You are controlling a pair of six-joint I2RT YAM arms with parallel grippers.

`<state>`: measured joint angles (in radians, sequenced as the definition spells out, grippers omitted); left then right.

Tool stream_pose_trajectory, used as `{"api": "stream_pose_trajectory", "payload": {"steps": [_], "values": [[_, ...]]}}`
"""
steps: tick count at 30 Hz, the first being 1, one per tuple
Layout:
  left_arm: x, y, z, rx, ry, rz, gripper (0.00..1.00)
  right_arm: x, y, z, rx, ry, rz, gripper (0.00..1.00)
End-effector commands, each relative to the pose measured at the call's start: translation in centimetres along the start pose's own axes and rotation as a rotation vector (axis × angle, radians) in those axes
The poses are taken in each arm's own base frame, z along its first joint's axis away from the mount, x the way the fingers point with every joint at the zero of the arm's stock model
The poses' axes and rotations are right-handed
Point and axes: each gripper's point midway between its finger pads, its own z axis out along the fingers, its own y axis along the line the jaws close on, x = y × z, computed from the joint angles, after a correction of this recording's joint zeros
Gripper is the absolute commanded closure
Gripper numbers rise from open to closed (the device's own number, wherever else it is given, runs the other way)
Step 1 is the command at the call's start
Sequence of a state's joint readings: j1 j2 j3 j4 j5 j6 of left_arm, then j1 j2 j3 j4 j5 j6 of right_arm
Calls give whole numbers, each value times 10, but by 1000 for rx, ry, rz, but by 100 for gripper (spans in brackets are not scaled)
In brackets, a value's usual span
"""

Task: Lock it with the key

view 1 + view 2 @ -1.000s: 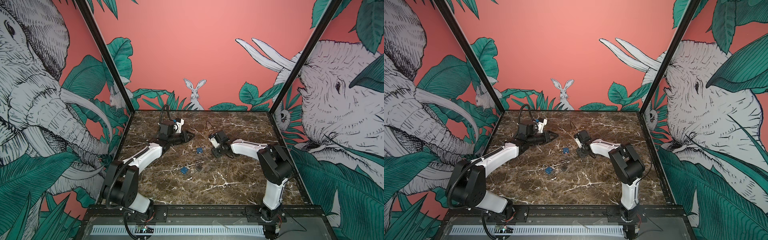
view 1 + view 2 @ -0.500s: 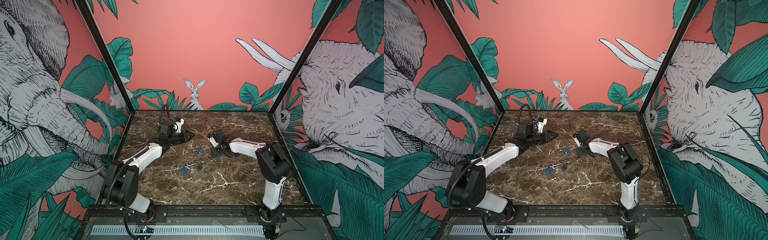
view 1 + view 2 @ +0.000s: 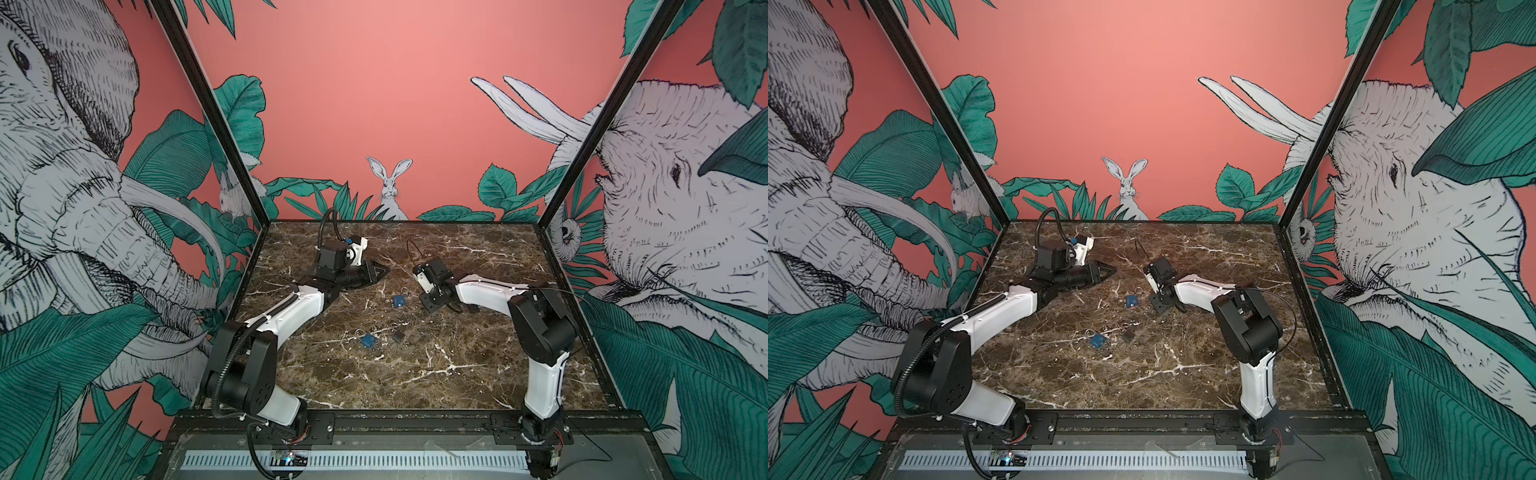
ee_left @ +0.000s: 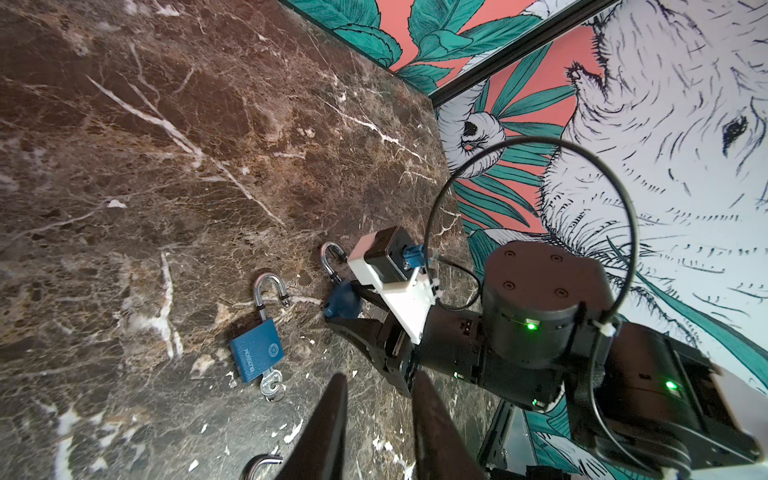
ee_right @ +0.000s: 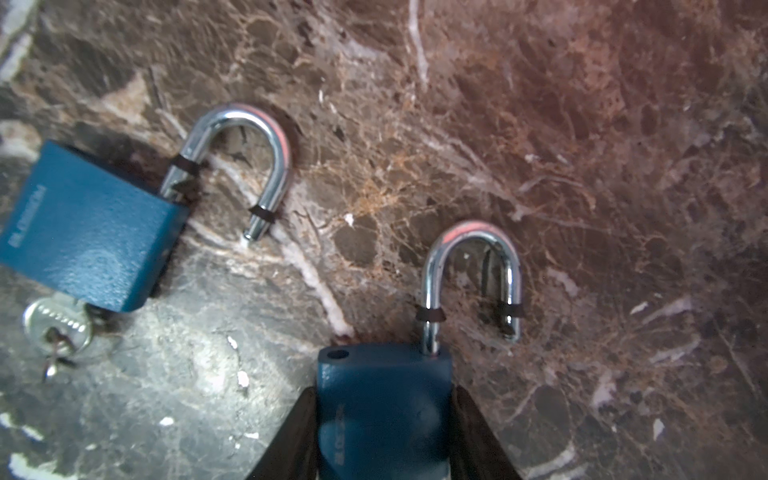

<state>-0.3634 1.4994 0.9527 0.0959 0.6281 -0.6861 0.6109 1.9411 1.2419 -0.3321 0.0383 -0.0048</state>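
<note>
My right gripper is shut on the body of a blue padlock. Its silver shackle stands open and points away from the fingers, low over the marble. A second blue padlock lies beside it, shackle open, with a silver key in its base. It also shows in the left wrist view as the keyed padlock and in both top views. My left gripper is slightly open and empty, a short way from both locks, near the table's back left.
A third blue padlock lies nearer the front with a small dark item on a ring beside it. The brown marble table is walled in by printed panels and black frame posts. The right arm fills one side of the left wrist view.
The right jaws have narrowed onto the padlock body, and that arm has edged slightly toward the table's middle. The left arm has hardly moved.
</note>
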Motion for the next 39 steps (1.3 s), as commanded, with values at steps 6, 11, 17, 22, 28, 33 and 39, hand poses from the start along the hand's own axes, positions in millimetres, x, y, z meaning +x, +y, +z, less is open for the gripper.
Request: {"api": "stream_pose_trajectory", "payload": {"steps": [6,11,17,22,28,33,39], "values": [[1,-2,-12,-45,20,53,76,-6,8,-45,-47,-74,-1,98],[7,1,-9,-44,44,43,77,-17,16,-84,-88,-150,-13,98],[25,-16,8,15,101,64,73,-30,30,-132,-113,-246,-44,98],[35,-37,28,76,143,80,70,-36,45,-162,-136,-310,-77,99],[33,-57,47,205,143,21,66,-39,54,-180,-151,-342,-92,98],[35,-65,53,232,166,21,64,-39,56,-180,-143,-340,-102,99],[39,-63,56,236,184,1,61,-41,58,-176,-141,-336,-109,100]]}}
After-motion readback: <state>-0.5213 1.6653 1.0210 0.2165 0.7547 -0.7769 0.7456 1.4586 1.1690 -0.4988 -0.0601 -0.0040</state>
